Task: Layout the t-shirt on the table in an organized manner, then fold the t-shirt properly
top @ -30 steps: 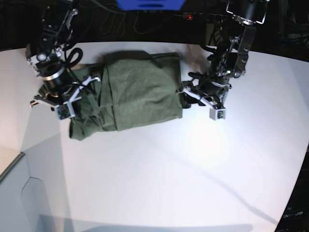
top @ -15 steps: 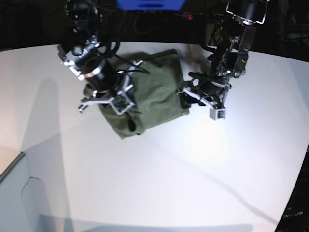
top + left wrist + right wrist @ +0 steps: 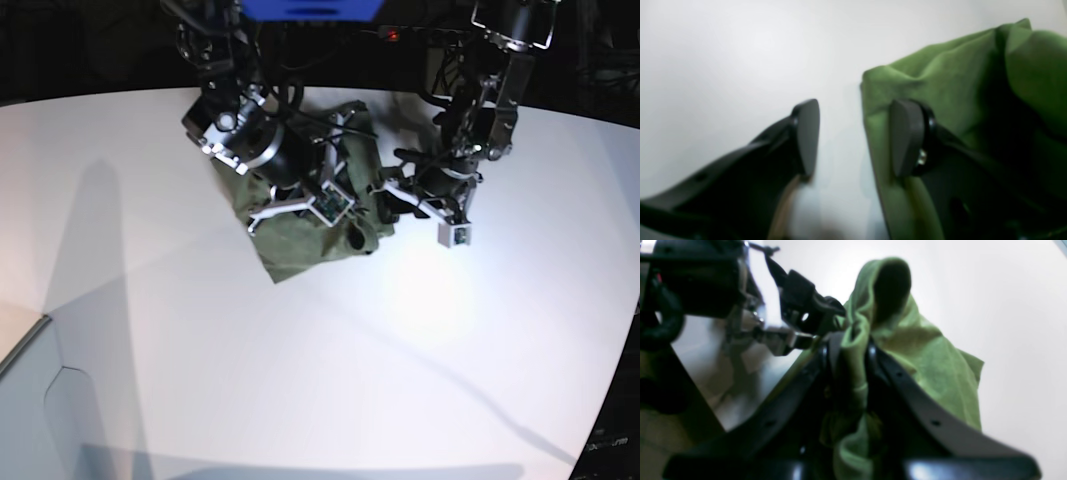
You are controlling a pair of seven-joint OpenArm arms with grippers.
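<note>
— Base view first, reading left to right with the t-shirt (image 3: 300, 235) as our marker: bare white table (image 3: 120, 300) on its left, then the shirt bunched up near the table's far edge, then the other arm hard against the shirt's right edge.

— Which arm is on top of the cloth?

— That's the right gripper (image 3: 345, 215), over the shirt's middle and reaching toward its right side. Its wrist view shows the jaws pinched narrow on a thick fold of the t-shirt (image 3: 853, 373), with the cloth draping away beyond the fingers.

— And the one at the right edge?

— The left gripper (image 3: 395, 200). From its own camera, its jaws stand apart with nothing between them. One pad (image 3: 806, 136) hangs over bare table (image 3: 740, 50), the other pad (image 3: 907, 140) over the hem of the t-shirt (image 3: 957, 83), so the shirt's edge runs just inside the gap, closer to the second pad.

— So which way does the shirt lie from that open tool?

— Off to the side of the second pad, with the edge running roughly along the fingers' length rather than across them. I'd judge the left gripper is the nearer one to that free edge, and would need to shift slightly onto the cloth before closing.

— Is the shirt flat?

— No, doubled over and lumpy, so the folding looks far from finished.
</note>
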